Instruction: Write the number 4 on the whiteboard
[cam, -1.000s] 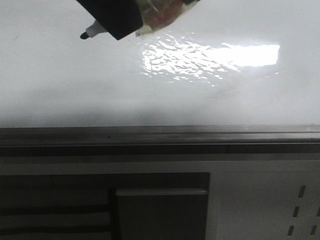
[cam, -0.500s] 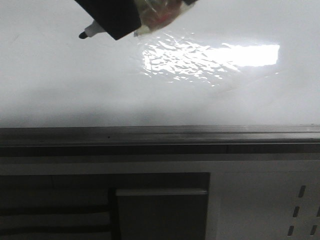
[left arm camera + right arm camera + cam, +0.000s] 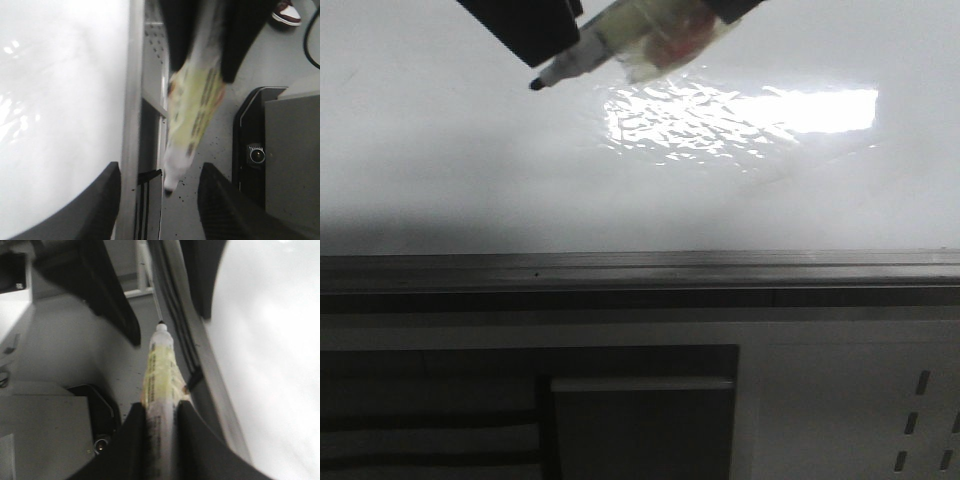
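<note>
Whiteboard (image 3: 470,170) unmarked; marker (image 3: 582,62) body cut off, right gripper (image 3: 161,420) clamping it.

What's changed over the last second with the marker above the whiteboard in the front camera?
The marker has shifted right, its dark tip now lower and closer to the glare patch, with more of its barrel showing. The right gripper keeps its fingers clamped on it. The whiteboard stays blank; no number 4 yet.
</note>
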Robot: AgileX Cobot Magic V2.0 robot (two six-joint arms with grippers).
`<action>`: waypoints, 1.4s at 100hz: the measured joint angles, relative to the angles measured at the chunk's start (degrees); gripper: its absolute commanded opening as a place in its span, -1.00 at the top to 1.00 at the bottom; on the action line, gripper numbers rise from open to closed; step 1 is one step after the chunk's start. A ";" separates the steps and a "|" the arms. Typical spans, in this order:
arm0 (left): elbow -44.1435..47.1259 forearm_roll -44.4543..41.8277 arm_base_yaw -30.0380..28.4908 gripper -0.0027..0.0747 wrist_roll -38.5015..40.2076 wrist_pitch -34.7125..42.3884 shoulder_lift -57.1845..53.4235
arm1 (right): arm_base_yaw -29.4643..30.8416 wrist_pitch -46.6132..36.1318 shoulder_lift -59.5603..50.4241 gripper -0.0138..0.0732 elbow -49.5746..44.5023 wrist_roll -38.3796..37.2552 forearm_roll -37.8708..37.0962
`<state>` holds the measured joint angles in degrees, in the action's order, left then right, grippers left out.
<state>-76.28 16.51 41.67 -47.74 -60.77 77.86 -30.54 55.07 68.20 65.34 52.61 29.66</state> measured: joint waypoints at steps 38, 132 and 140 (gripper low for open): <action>15.21 11.34 -17.97 0.10 1.53 10.97 -16.95 | 8.14 -7.43 -11.17 0.81 -8.87 -20.80 -12.12; 29.62 15.91 -22.51 0.12 1.78 20.56 -28.54 | 8.68 -13.19 -0.34 0.81 -5.87 -22.67 -0.59; 29.62 15.91 -22.51 0.12 1.78 21.18 -28.54 | 8.68 -14.89 0.93 0.81 -5.92 -22.67 -0.47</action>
<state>-46.66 32.42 19.17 -45.96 -39.59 49.32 -21.86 40.18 69.13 59.42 29.95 29.19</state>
